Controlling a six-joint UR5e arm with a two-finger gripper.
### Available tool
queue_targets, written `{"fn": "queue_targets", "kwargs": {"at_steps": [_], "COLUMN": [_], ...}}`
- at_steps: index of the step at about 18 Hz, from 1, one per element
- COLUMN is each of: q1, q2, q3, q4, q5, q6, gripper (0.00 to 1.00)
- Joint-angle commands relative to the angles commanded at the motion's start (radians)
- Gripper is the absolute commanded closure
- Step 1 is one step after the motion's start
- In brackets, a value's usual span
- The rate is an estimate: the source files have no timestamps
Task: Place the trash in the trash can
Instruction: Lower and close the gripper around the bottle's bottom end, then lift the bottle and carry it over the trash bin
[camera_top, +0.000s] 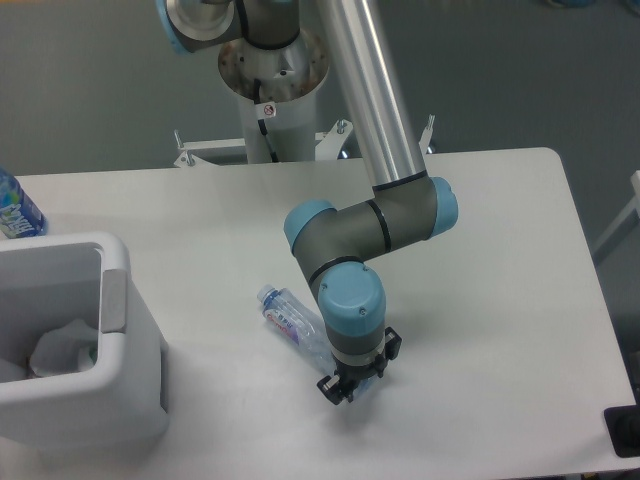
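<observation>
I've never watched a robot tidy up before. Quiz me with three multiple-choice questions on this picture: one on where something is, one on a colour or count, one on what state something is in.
1. Where is the crumpled white wrapper?
A. Inside the trash can
B. On the table beside the gripper
C. On the floor

2. How many bottles show?
A. One
B. Two
C. Four

3. What is the gripper doing?
A. Hanging open above the trash can
B. Closed on one end of the crushed bottle
C. Holding the wrapper

Answers:
1 A: the white crumple lies within the can's walls.
2 B: the crushed bottle at the gripper, plus a blue-labelled bottle at the left edge.
3 B: its fingers clamp the bottle's lower end, down near the table.
</observation>
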Motion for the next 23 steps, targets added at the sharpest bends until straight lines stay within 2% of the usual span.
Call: {"fn": "queue_targets", "kwargs": {"at_steps": [8, 13, 17, 23], "q1": [-0.002, 0.003, 0.014, 0.015], "q2": [0.024, 0.063, 0.130, 0.205], "q3": [0.029, 0.158, 0.202, 0.330], "q4": [0.000, 0.017, 0.018, 0.020], "q5": [-0.005, -0.046, -0.095, -0.184], "q6": [0.014, 0.000, 0.000, -0.015], "gripper": [0.49, 0.49, 0.49, 0.49]}}
